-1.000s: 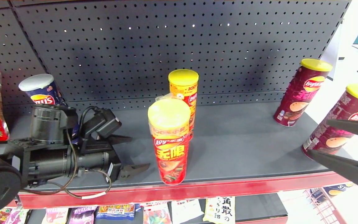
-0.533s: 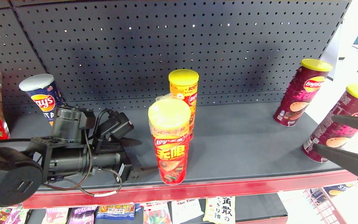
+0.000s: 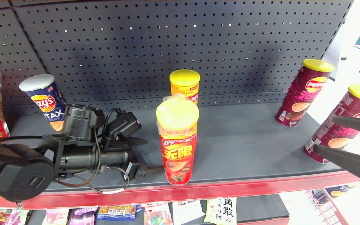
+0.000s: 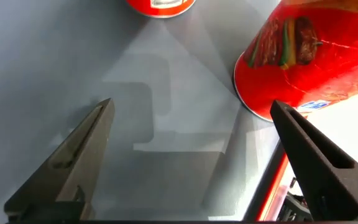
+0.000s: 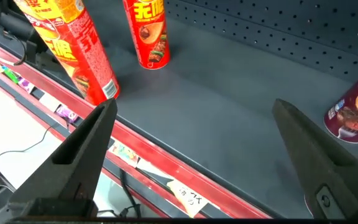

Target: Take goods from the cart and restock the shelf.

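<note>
I had the red can (image 3: 177,147) standing upright at the front edge of the shelf (image 3: 236,150), my left gripper (image 3: 148,156) spread empty just beside its base and the right gripper (image 3: 323,133) gaping empty too (by the maroon can (image 3: 345,109)), so further restocking presumably remained.

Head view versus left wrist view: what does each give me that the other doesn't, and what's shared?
Head view adds the blue can, the rear maroon can, the front maroon can, the pegboard and the open right gripper. Left wrist view adds a close look at the base of the front red can beside one fingertip. Shared: that can, the rear red can, the open left gripper, the grey shelf.
</note>
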Motion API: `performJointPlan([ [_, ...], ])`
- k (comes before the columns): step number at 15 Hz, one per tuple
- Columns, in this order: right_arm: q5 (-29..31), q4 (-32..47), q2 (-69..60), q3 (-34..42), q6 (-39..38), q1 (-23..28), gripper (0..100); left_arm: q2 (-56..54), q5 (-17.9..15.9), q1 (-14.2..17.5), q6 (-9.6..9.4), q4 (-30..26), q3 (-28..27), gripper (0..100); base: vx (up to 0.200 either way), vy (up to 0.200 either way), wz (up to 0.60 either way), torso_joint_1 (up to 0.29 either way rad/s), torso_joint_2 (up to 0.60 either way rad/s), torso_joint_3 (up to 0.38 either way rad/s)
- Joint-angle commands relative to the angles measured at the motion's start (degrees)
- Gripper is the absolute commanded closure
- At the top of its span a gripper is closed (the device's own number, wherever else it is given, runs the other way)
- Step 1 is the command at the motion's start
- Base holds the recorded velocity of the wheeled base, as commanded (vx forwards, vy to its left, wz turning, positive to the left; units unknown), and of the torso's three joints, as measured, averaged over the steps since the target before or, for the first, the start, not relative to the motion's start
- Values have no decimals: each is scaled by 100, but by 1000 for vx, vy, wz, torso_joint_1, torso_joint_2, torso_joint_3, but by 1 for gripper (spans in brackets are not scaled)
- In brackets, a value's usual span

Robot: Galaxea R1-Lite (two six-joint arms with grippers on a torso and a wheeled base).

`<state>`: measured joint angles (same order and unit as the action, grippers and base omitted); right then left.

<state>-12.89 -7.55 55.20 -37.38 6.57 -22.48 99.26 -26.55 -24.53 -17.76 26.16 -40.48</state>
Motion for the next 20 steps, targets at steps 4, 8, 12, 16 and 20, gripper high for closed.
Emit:
performJointPlan([
  [4,-3,-1,8,2,2,-2,0,76,1,-35,10,3,-100,0,0,0,0,0,0,0],
  [8,-3,-1,-27,2,2,-2,0,76,1,-43,1,3,-100,0,0,0,0,0,0,0],
  [12,5,8,-36,11,2,-2,0,50,36,-61,27,3,-100,0,0,0,0,0,0,0],
  [16,5,34,-123,284,2,-2,0,-644,45,431,36,-6,260,0,0,0,0,0,0,0],
  [20,67,43,-827,890,28,130,0,-2956,159,1029,221,-67,1632,0,0,0,0,0,0,0],
])
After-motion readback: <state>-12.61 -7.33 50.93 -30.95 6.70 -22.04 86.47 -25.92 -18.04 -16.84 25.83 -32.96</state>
